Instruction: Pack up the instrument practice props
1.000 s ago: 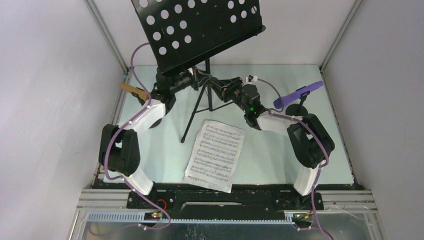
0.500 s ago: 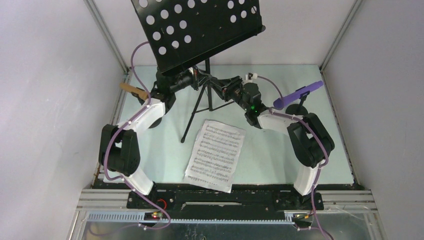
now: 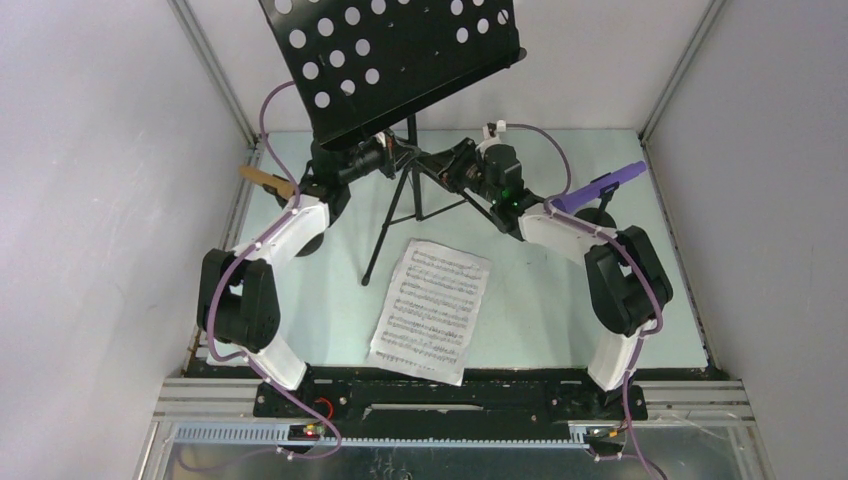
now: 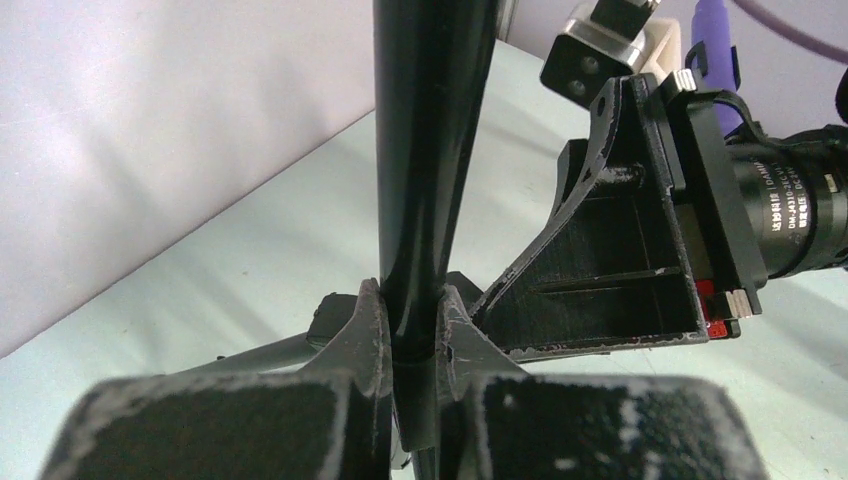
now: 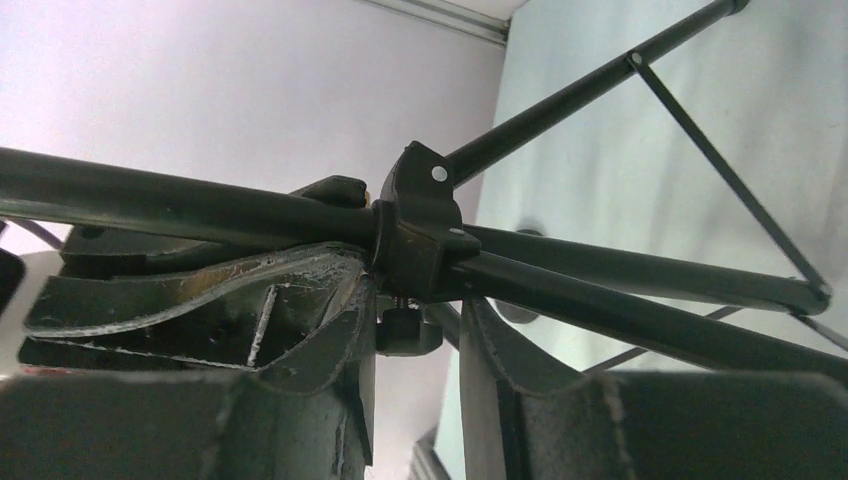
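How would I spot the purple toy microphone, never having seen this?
Find the big black perforated music rack at the table's far side, then look right. The purple microphone slants there; its only lookalike, the tan microphone, sits far left.

The left gripper (image 4: 412, 322) occupies the bottom edge, both fingers (image 4: 362, 335) pressed against the upright black pole of the music rack (image 4: 425, 150). A tripod leg (image 4: 270, 352) extends left, low over the pale green table (image 4: 250, 260). The right gripper (image 4: 497, 300) meets the pole from the right, with its wrist camera (image 4: 790, 215) behind. A purple microphone (image 4: 712, 50) shows at the top right
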You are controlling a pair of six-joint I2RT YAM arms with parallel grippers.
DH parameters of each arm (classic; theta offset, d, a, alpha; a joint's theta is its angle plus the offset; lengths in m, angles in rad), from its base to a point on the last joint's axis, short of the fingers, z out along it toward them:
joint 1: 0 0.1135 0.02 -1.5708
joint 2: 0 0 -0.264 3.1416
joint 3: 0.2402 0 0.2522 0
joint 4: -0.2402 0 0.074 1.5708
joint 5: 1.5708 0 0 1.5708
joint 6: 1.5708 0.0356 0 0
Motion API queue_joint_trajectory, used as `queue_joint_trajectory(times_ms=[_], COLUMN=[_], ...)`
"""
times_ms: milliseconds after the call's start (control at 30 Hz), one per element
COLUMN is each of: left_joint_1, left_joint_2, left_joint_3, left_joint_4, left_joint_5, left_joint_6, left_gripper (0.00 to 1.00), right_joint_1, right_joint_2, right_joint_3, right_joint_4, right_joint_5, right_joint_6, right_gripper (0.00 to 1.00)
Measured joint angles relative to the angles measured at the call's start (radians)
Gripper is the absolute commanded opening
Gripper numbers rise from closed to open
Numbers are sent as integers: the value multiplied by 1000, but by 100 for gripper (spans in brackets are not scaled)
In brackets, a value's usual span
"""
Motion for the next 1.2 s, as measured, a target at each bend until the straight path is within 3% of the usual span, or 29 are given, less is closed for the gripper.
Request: queue_joint_trajectory(times_ms=[567, 767, 967, 1100, 1200], left_joint_1=[0, 0, 0, 0, 0], left_joint_2=[0, 0, 0, 0, 0], left_joint_3=[6, 9, 14, 14, 14], left_joint_4=[-16, -21, -32, -33, -32], left_joint_5=[-2, -2, -2, -2, -2], left_joint_6=[9, 11, 15, 16, 16], left_gripper=[0, 0, 0, 1, 7], right_joint_1=[14, 43, 79, 83, 72], right_joint_2=[-41, -69, -82, -91, -103], right_joint_3=[55, 76, 87, 87, 87], right_joint_4=[-153, -178, -200, -211, -238], right_joint_5=[34, 124, 211, 235, 225], right_joint_6=[-296, -604, -783, -789, -702], right_gripper=[0, 0, 0, 28, 40])
